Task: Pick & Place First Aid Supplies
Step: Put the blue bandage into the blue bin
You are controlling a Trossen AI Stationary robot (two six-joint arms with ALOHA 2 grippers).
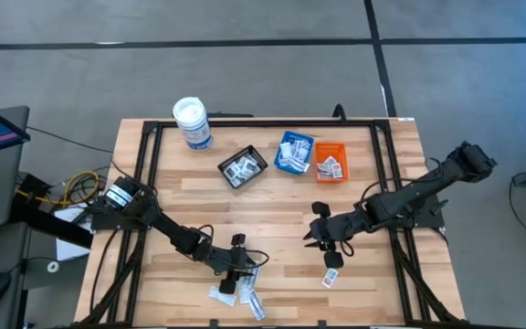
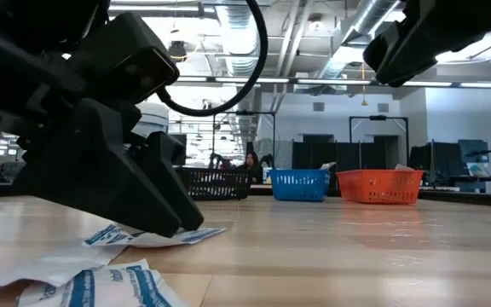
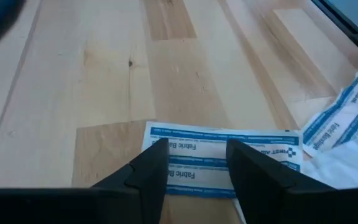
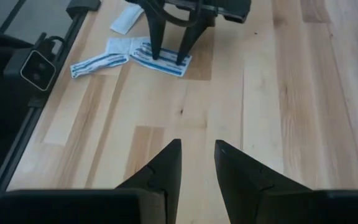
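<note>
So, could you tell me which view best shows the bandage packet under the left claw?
Left wrist view: the packet lies in the lower middle of the frame, print readable, between the open left claw. High and right wrist views show it small; the low view shows only an edge.

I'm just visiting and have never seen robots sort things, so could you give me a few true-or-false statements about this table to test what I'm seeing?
1. The left gripper has its fingers open, standing on a fabric bandage packet. True.
2. The right gripper is carrying a packet. False: nothing sits between its fingers.
3. The white canister lies on its side. False: it stands upright.
4. The orange tray holds packets. True.
5. The black tray sits between the blue tray and the orange one. False: the blue tray is the middle one.
</note>
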